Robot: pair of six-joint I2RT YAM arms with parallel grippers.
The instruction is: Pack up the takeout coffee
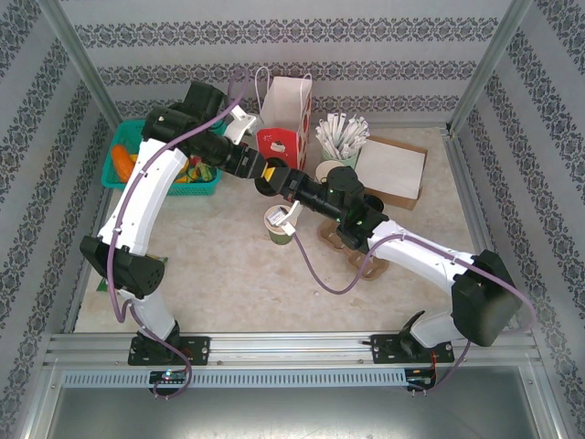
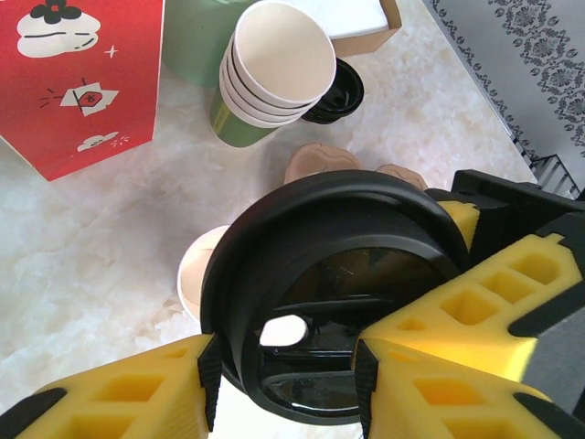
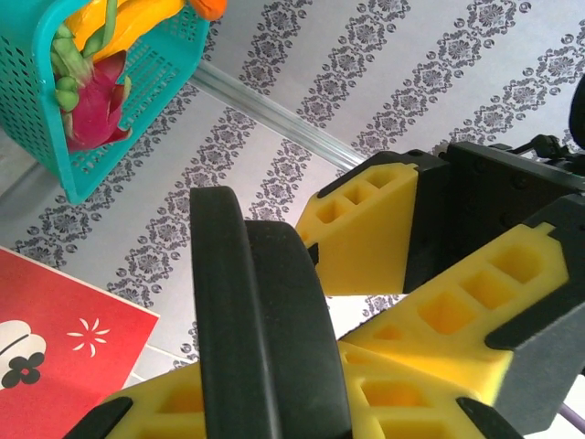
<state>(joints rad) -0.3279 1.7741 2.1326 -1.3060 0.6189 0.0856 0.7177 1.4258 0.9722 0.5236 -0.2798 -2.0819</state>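
Left wrist view: your left claw (image 2: 285,389) is still part open around the lid (image 2: 338,229), and your right claw (image 3: 265,375) pinches its rim, likely a handover. The open cup (image 2: 194,274) stands left of centre on the counter (image 2: 91,247) beneath the lid, ready for capping.

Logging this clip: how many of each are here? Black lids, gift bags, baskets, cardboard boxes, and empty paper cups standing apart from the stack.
Black lids: 2 (held lid, loose lid)
Gift bag: 1
Teal basket: 1
Cardboard box: 1
Lone open paper cup: 1
Total: 6
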